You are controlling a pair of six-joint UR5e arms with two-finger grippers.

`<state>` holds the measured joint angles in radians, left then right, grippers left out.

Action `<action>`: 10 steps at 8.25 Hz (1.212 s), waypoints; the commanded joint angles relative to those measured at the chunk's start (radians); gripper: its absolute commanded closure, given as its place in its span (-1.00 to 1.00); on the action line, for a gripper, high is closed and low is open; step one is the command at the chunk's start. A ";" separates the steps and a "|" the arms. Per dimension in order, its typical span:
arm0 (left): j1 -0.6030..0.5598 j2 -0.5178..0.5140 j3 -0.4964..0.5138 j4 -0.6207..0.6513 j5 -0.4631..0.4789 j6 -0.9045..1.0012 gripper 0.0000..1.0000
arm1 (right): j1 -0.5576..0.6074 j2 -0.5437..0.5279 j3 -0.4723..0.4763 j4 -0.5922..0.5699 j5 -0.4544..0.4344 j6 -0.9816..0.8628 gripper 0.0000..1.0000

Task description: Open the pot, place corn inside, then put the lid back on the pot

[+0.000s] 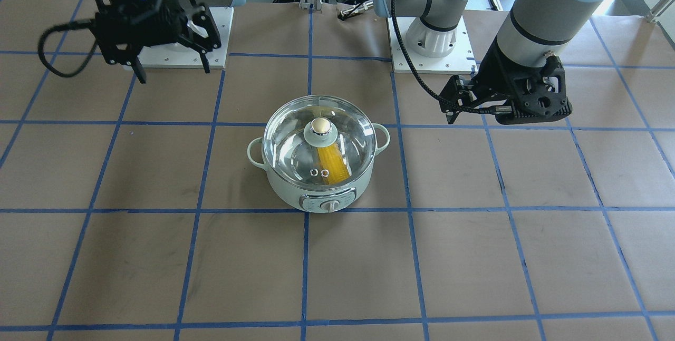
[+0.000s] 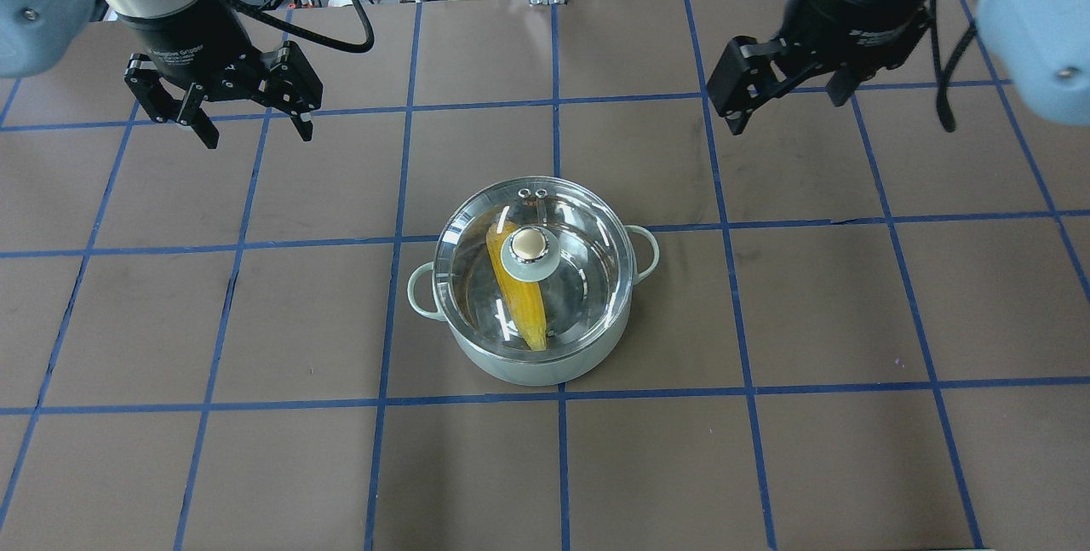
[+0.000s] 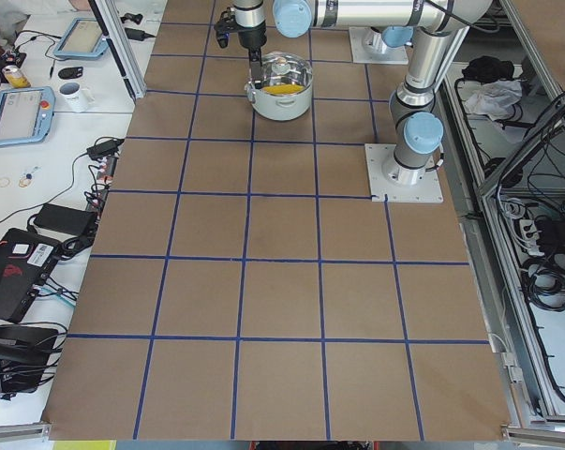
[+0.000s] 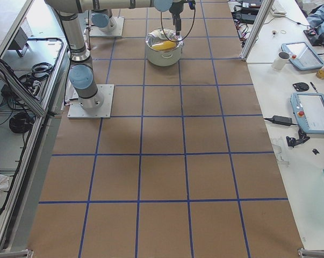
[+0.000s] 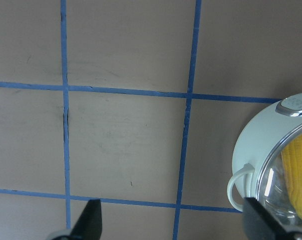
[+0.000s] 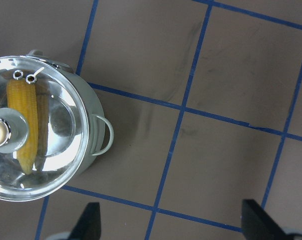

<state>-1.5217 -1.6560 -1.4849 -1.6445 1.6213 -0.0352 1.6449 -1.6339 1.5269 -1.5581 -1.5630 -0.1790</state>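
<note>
one pot (image 2: 528,368); one corn (image 2: 519,300) inside pot; one lid (image 2: 596,270) seated on pot; two grippers well apart from pot, left gripper (image 2: 257,132) and right gripper (image 1: 173,69), both spread wide, empty.

Place: a robotics lab, no question.
Table (image 3: 282,309): brown paper, marked off in a blue tape grid (image 3: 247,262).
Mounts: arm bases bolted to white plates (image 4: 105,107).
Side bench: teach pendants (image 4: 312,112), a mug (image 4: 283,60).
Edges: aluminium framing (image 4: 257,27) and cable coils (image 3: 544,272).
</note>
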 commanded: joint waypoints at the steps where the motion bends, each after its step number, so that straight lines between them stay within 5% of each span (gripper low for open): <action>1: 0.000 -0.001 0.000 0.000 0.000 0.000 -1.00 | -0.063 -0.050 0.001 0.039 -0.003 -0.109 -1.00; 10: 0.000 0.021 0.002 0.014 -0.032 -0.002 -1.00 | -0.068 -0.047 0.002 0.043 -0.006 -0.099 -1.00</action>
<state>-1.5217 -1.6415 -1.4840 -1.6314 1.5931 -0.0372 1.5781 -1.6821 1.5293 -1.5108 -1.5708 -0.2781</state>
